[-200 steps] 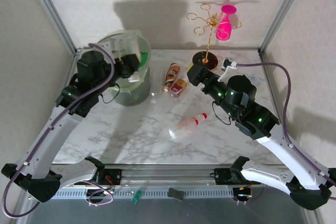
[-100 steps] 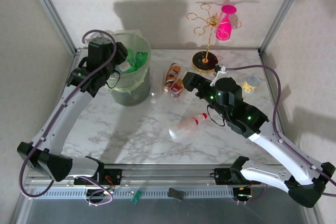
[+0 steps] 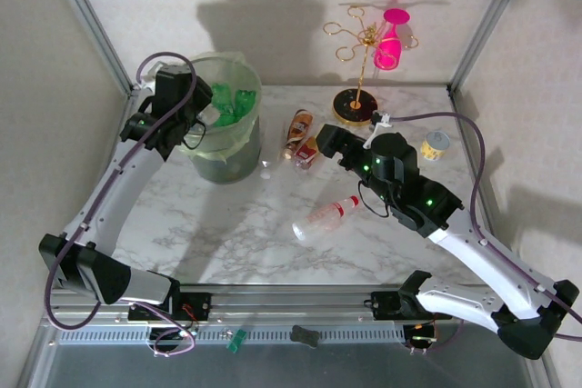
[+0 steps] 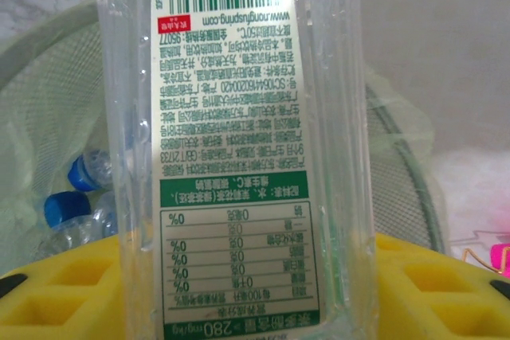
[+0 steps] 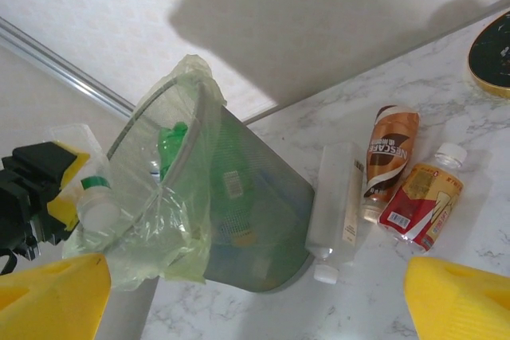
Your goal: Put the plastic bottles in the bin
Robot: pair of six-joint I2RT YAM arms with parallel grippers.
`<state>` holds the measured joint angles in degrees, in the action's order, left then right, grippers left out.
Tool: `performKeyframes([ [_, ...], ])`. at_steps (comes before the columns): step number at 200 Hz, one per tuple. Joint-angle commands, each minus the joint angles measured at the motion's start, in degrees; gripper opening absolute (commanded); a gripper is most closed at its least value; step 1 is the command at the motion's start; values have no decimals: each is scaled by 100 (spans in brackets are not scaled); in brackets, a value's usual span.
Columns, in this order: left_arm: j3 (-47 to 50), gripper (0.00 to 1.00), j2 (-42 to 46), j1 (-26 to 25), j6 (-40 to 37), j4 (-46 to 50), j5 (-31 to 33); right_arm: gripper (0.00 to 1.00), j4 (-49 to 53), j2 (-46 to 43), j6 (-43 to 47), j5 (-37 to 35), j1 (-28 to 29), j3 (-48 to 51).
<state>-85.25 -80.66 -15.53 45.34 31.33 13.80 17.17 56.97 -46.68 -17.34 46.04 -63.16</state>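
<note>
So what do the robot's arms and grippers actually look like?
The left arm and right arm have white shells, black joint housings and small green lights. A purple-grey cable loops along each. The finger pads are yellow foam; the left pads show square recesses.
</note>
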Motion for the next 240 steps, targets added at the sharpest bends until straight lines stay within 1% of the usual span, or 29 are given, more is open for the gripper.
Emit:
performKeyframes([
  [1, 60, 33, -139, 43, 165, 143, 174, 94, -64, 2, 7, 36, -60, 87],
  [22, 59, 34, -195, 96, 231, 232, 171, 94, -56, 47, -7, 118, -80, 67],
  [30, 83, 37, -175, 101, 254, 229, 147, 94, -43, 39, -1, 119, -80, 65],
  [40, 113, 44, -106, 94, 281, 215, 123, 94, -26, 27, 5, 109, -89, 59],
  [45, 111, 50, -71, 100, 289, 215, 130, 94, -30, 18, 13, 93, -87, 58],
  [57, 83, 61, -6, 107, 295, 237, 170, 94, -29, -23, 27, 74, -94, 73],
  [79, -60, 72, 80, 104, 292, 357, 236, 94, 5, -79, 27, 39, -95, 66],
  [106, -198, 78, 255, 104, 291, 432, 220, 94, 66, -148, 20, 3, -95, 72],
  [139, -281, 79, 553, 107, 265, 427, 110, 94, 102, -194, 15, -50, -100, 79],
  [158, -254, 78, 777, 100, 24, 280, -134, 94, 119, -174, 45, -75, -98, 100],
  [176, -85, 75, 1087, 87, -365, -43, -571, 94, 160, -117, 103, -102, -95, 113],
  [197, 380, 74, 1566, 34, -896, -603, -1157, 93, 222, -6, 118, -103, -95, 141],
  [209, 730, 73, 1872, -7, -1241, -952, -1783, 93, 221, 75, 174, -69, -96, 158],
  [215, 920, 71, 2001, -24, -1409, -1149, -2323, 93, 225, 138, 221, -37, -95, 167],
  [225, 1202, 69, 2164, -86, -1519, -1429, -3004, 93, 248, 288, 321, 20, -102, 155],
  [233, 1376, 68, 2277, -203, -1553, -1571, -3273, 93, 333, 435, 343, 47, -96, 115],
  [240, 1487, 67, 2353, -353, -1623, -1611, -3347, 93, 402, 552, 344, 36, -96, 70],
])
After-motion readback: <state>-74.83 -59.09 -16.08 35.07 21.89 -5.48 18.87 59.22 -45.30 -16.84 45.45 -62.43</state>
